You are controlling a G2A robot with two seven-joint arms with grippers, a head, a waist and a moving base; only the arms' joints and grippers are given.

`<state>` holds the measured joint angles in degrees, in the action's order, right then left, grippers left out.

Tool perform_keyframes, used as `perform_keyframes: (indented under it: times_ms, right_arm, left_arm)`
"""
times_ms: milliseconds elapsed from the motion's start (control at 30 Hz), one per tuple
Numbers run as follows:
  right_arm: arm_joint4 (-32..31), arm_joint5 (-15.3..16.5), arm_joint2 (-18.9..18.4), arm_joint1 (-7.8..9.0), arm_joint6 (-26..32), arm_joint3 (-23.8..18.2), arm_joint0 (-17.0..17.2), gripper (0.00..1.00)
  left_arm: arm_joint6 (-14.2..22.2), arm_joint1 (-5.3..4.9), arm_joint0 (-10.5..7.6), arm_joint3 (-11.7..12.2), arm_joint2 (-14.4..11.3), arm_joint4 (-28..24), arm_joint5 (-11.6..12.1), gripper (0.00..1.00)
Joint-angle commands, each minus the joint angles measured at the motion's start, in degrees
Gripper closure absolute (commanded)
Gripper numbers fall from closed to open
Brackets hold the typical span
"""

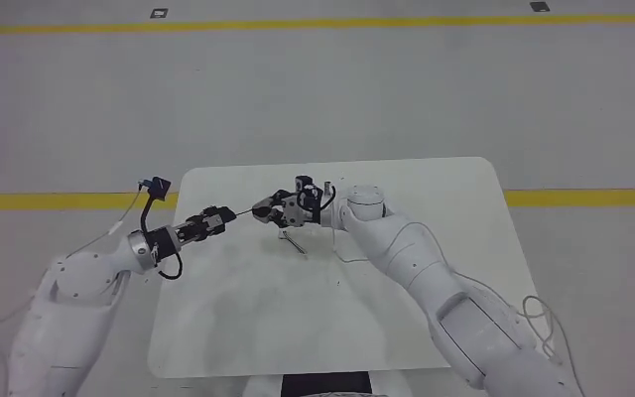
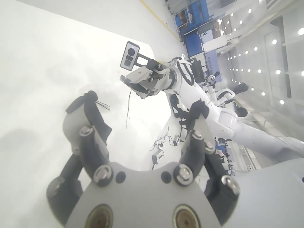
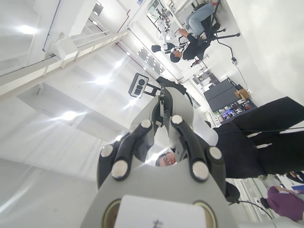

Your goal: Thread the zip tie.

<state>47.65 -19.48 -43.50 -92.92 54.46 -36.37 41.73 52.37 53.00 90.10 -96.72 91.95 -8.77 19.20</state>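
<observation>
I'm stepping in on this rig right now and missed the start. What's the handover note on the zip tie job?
Left gripper: open, empty, facing the right one above the table.
Right gripper: shut on the zip tie, whose free end points toward the left gripper.
Done: the tie is held up off the table.
Left: no loop shows, so the threading is not yet done.

In the foreground, the left gripper (image 2: 139, 104) has its two black-tipped fingers (image 2: 91, 112) spread wide. Beyond it, at mid-frame, the right gripper (image 2: 135, 88) pinches a thin black zip tie (image 2: 128, 110), which dangles above the white table (image 2: 47, 48).
</observation>
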Motion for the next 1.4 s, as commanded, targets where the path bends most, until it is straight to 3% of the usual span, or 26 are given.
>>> perform_keyframes:
  times_ms: [0, 700, 733, 767, 800, 1100, 1200, 1367]
  right_arm:
    - [1.0, 0.0, 1.6, -0.11, 0.7, 1.4, -1.1, 1.00]
    - [13.3, 0.0, 14.8, -0.65, 6.1, 9.8, -7.3, 1.00]
    - [14.2, 0.0, 15.4, -0.76, 5.3, 10.2, -7.6, 1.00]
    - [14.2, 0.0, 15.4, -0.76, 5.3, 10.2, -7.6, 1.00]
    - [14.2, 0.0, 15.4, -0.76, 5.3, 10.2, -7.6, 1.00]
    - [14.2, 0.2, 15.1, -0.71, 4.5, 9.6, -7.1, 1.00]
    - [13.7, 0.0, 15.0, -0.33, 4.5, 8.8, -6.7, 1.00]
    - [15.0, 0.0, 17.2, -0.23, 6.7, 9.9, -7.1, 1.00]
  left_arm:
    - [0.3, -0.05, -0.22, 0.3, -0.2, 0.0, 0.0, 0.55]
    - [2.3, -0.60, -1.75, 2.6, -1.7, 0.2, 0.3, 0.60]
    - [2.5, -0.62, -1.81, 2.5, -1.9, 0.3, 0.3, 0.56]
    - [2.4, -0.67, -1.95, 2.5, -1.9, 0.8, 0.3, 0.22]
    - [2.2, -0.66, -1.98, 2.5, -1.9, 0.8, 0.3, 0.02]
    - [2.2, -0.66, -1.98, 2.5, -1.9, 0.8, 0.3, 0.00]
    - [0.5, -0.61, -2.18, 2.4, -2.6, 2.0, -0.1, 0.00]
    - [0.7, -0.73, -2.48, 2.8, -3.1, 2.5, 0.2, 0.00]
